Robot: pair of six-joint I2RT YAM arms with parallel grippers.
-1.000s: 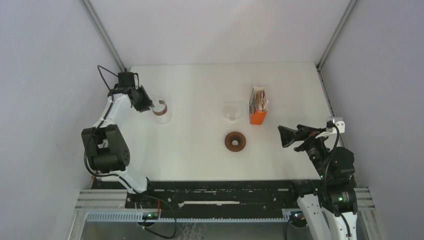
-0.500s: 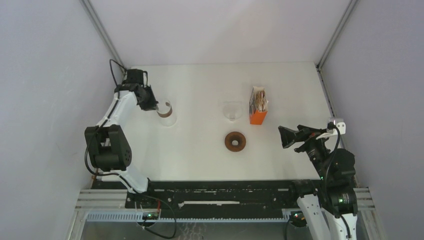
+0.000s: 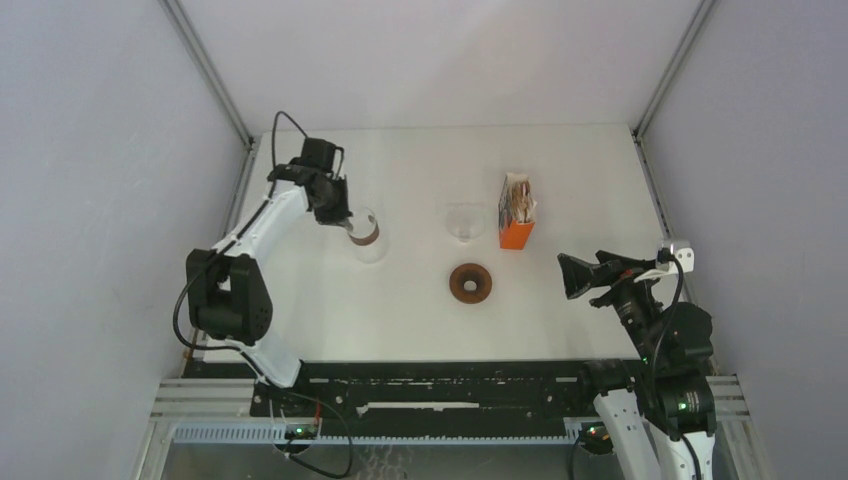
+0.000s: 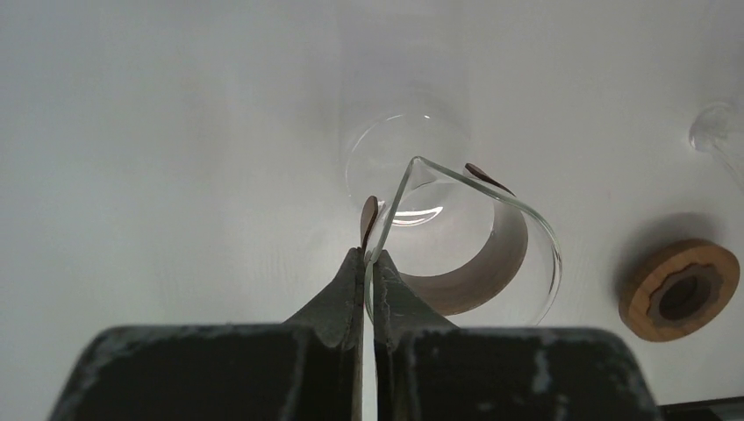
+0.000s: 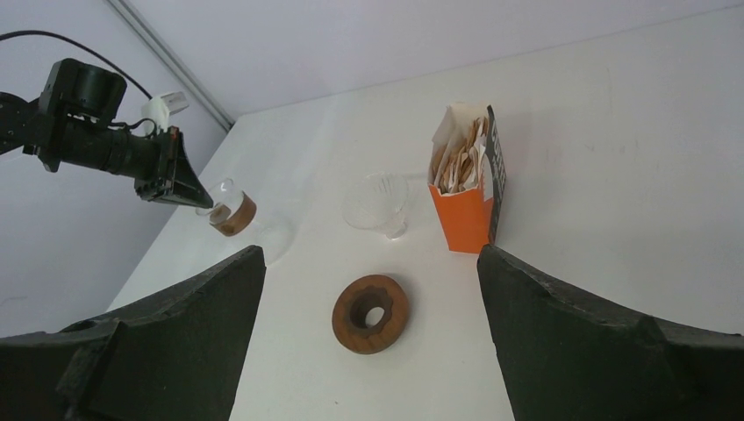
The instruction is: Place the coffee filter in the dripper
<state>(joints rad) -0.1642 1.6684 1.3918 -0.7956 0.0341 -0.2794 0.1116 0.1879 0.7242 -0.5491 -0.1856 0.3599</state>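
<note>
Glass carafe rim in pinch of left hand; right hand (spread wide) apart from dripper.

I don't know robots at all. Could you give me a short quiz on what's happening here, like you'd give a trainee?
1. True or false: the left end effector is shut on the rim of the glass carafe.
2. The dripper is: A) empty, B) lined with a paper filter, C) gripped by an arm.
3. Fill in: the right end effector has its jaws ____ and holds nothing.

Key: 1 true; 2 A; 3 open.
</note>
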